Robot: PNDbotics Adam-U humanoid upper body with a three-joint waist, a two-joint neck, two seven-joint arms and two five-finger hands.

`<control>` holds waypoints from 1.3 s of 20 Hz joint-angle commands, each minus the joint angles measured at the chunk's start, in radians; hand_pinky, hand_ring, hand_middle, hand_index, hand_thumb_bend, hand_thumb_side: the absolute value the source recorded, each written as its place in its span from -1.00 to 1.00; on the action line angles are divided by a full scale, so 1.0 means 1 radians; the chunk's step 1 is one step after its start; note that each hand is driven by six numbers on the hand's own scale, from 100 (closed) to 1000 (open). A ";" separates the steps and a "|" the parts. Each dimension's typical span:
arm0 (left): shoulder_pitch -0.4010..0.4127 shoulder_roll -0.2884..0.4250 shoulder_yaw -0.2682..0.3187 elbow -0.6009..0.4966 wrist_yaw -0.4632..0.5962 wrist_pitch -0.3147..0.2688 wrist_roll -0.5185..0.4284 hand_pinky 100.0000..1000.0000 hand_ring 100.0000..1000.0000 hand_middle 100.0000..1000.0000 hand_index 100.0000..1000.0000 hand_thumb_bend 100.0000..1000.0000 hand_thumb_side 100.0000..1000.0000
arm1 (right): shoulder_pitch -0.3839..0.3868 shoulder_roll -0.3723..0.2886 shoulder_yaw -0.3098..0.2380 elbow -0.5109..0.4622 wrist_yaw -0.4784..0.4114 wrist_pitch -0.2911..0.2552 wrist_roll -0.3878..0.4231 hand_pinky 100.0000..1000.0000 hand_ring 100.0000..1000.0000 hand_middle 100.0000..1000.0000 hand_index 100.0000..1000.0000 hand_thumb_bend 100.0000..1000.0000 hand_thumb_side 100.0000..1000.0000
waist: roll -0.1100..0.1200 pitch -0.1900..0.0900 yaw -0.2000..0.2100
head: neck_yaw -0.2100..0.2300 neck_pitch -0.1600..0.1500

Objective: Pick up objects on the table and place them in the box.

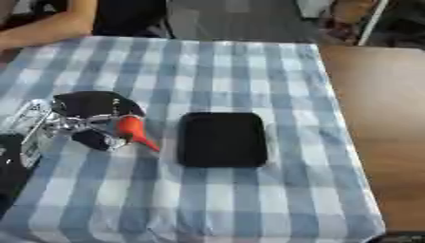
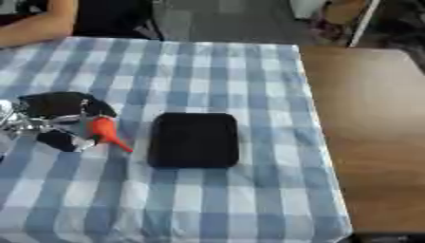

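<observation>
The left hand (image 1: 93, 121) has an orange, carrot-shaped object (image 1: 133, 131) in its grasp, fingers and thumb curled round the thick end while the pointed tip sticks out toward the near right, free of the hand. That hold makes sense for the job: gripping the fat end gives the fingers the most to close on, and leaves the slim end clear to go down first. The object sits at the left of the checked tablecloth (image 1: 249, 71), just beside the black box (image 1: 222, 139) but not yet over it — a strip of cloth shows between the tip and the box's left rim. Whether the object is lifted off the cloth or touching it, I cannot tell. The box is a shallow dark tray with rounded corners, lying flat near the middle of the table, and nothing shows inside it; its place close to the hand means, by my reading, only a short carry to the right is called for before letting go. The left arm (image 1: 29, 126) comes in low from the left edge, silver joints catching the light, with the black back of the hand turned up and the wrist bent so the palm faces down and rightward, toward the box. The right hand shows in neither view. A person's bare arm (image 1: 50, 26) rests at the far left corner, well apart from the box and the object.
</observation>
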State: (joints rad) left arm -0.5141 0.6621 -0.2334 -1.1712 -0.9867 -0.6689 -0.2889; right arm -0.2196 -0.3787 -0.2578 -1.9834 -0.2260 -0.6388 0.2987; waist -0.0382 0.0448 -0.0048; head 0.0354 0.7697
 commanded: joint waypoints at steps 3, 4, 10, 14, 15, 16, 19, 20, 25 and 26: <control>-0.027 0.045 0.001 -0.032 -0.030 0.005 0.034 0.80 0.66 0.66 0.89 -0.09 0.06 | -0.007 -0.024 -0.004 -0.017 -0.004 0.001 0.004 0.08 0.51 0.61 0.71 -1.00 -0.33 | 0.005 -0.012 -0.002 | 0.006 0.000; -0.030 0.046 -0.001 -0.037 -0.041 0.004 0.043 0.81 0.67 0.66 0.89 -0.05 0.04 | -0.007 -0.024 -0.004 -0.017 -0.004 0.001 0.004 0.08 0.51 0.61 0.71 -1.00 -0.33 | 0.005 -0.012 -0.002 | 0.007 0.000; -0.036 0.046 -0.013 -0.044 -0.125 -0.006 0.106 0.83 0.68 0.65 0.89 0.05 0.01 | -0.006 -0.024 -0.003 -0.017 -0.004 0.001 0.007 0.08 0.51 0.61 0.71 -1.00 -0.33 | 0.004 -0.012 -0.003 | 0.009 0.000; -0.034 0.042 -0.017 -0.026 -0.167 -0.014 0.135 0.84 0.68 0.65 0.89 0.05 0.02 | -0.007 -0.024 -0.004 -0.017 -0.005 0.001 0.007 0.08 0.51 0.61 0.71 -1.00 -0.33 | 0.004 -0.011 -0.003 | 0.008 0.000; -0.033 0.041 -0.018 -0.023 -0.175 -0.017 0.139 0.84 0.68 0.65 0.89 0.05 0.02 | -0.007 -0.025 -0.004 -0.017 -0.005 0.000 0.007 0.08 0.51 0.61 0.71 -1.00 -0.33 | 0.004 -0.011 -0.003 | 0.008 0.000; -0.032 0.041 -0.019 -0.019 -0.181 -0.021 0.142 0.84 0.68 0.65 0.89 0.05 0.02 | -0.007 -0.025 -0.004 -0.017 -0.005 0.000 0.007 0.08 0.51 0.61 0.71 -1.00 -0.33 | 0.004 -0.011 -0.003 | 0.008 0.000; -0.033 0.041 -0.022 -0.012 -0.195 -0.033 0.145 0.85 0.68 0.65 0.89 0.06 0.04 | -0.007 -0.025 -0.003 -0.017 -0.005 0.000 0.007 0.08 0.51 0.61 0.71 -1.00 -0.33 | 0.003 -0.011 -0.002 | 0.008 0.000; -0.034 0.042 -0.023 -0.011 -0.199 -0.038 0.144 0.86 0.69 0.65 0.88 0.07 0.03 | -0.007 -0.025 -0.003 -0.017 -0.005 0.000 0.007 0.08 0.51 0.61 0.71 -1.00 -0.33 | 0.003 -0.011 -0.002 | 0.009 0.000; -0.036 0.046 -0.033 -0.002 -0.232 -0.059 0.136 0.88 0.70 0.65 0.84 0.10 0.11 | -0.007 -0.025 -0.003 -0.017 -0.005 0.000 0.009 0.08 0.51 0.61 0.71 -1.00 -0.33 | 0.004 -0.011 -0.002 | 0.009 0.000; -0.035 0.046 -0.034 0.001 -0.238 -0.064 0.134 0.88 0.70 0.65 0.84 0.11 0.11 | -0.007 -0.025 -0.003 -0.017 -0.006 0.000 0.009 0.08 0.51 0.61 0.71 -1.00 -0.33 | 0.004 -0.011 -0.002 | 0.009 0.000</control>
State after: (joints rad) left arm -0.5301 0.6733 -0.2693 -1.1671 -1.2134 -0.7251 -0.1535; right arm -0.2196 -0.3787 -0.2578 -1.9834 -0.2261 -0.6383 0.3042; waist -0.0376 0.0448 -0.0056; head 0.0364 0.7697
